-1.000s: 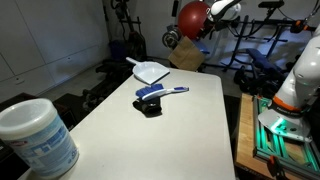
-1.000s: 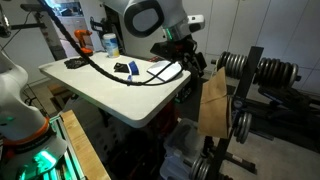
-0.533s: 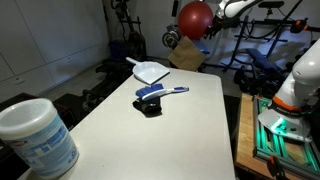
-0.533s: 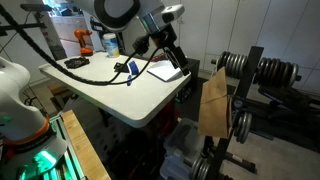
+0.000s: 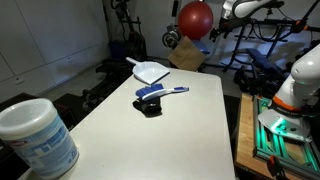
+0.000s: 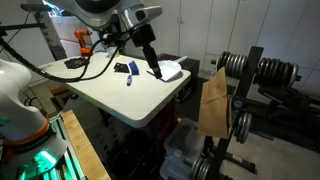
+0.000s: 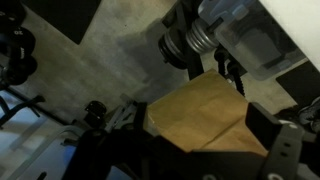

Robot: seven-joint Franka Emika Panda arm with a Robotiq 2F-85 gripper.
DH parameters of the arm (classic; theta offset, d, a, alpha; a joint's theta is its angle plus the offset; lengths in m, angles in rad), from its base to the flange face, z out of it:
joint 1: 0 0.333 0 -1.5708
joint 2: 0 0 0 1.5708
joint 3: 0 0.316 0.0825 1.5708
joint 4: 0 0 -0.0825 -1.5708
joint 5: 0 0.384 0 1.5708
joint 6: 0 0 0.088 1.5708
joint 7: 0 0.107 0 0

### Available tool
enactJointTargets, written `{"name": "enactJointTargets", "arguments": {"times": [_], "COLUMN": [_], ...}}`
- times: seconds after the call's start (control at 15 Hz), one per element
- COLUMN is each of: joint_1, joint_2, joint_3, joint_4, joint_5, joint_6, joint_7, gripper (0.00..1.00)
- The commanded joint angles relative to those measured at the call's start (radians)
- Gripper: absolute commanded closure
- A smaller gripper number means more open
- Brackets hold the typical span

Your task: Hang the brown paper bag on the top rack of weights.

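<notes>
We see the brown paper bag hanging on the weight rack, well apart from the gripper; the jaws are released.

We see a plain brown paper bag and black weights. The table is white, the ball red, the brush blue. The tub is white with a blue label, and the dustpan is white too.
</notes>
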Motion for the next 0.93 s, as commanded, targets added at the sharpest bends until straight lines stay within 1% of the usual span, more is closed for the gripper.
{"name": "enactJointTargets", "arguments": {"times": [0.0,0.13,0.2,0.87], "joint_1": [0.027,0.036,0.033,0.035], "joint_2": [-0.077,-0.094,-0.052,-0.072], "joint_3": [0.017,0.024,0.01,0.016], "joint_4": [-0.062,-0.075,-0.036,-0.056], "joint_5": [-0.003,0.0,-0.003,-0.002], "joint_6": [-0.055,-0.07,-0.047,-0.05], "joint_7": [0.03,0.03,0.01,0.012], "gripper": [0.0,0.0,0.0,0.0]}}
